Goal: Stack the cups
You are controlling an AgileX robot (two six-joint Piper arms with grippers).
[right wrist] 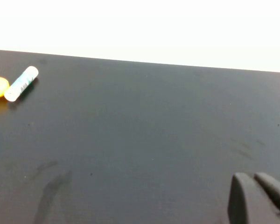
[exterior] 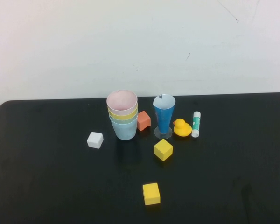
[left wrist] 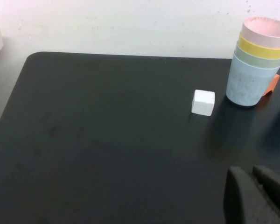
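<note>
four cups (exterior: 123, 116) are standing nested in one stack on the black table (exterior: 46, 177), light blue at the bottom, then pale green, yellow and pale pink on top. an orange block (exterior: 143, 121) is sitting just beside the stack, and next along are standing a dark-blue cone glass (exterior: 164, 116), a yellow duck (exterior: 181, 128) and a glue stick (exterior: 196, 124). a white cube (exterior: 95, 140) is lying near the stack, with two yellow cubes (exterior: 163, 150) (exterior: 151, 193) lying nearer the camera. neither gripper is showing here.

Light: bright, even, from overhead | Wall (right wrist: 140, 23): washed out white in right wrist view | Table (exterior: 46, 186): matte black with a faint sheen | Shadows: short, soft, toward near edge | Focus: mildly soft throughout; gripper tips blurred in the wrist views
</note>
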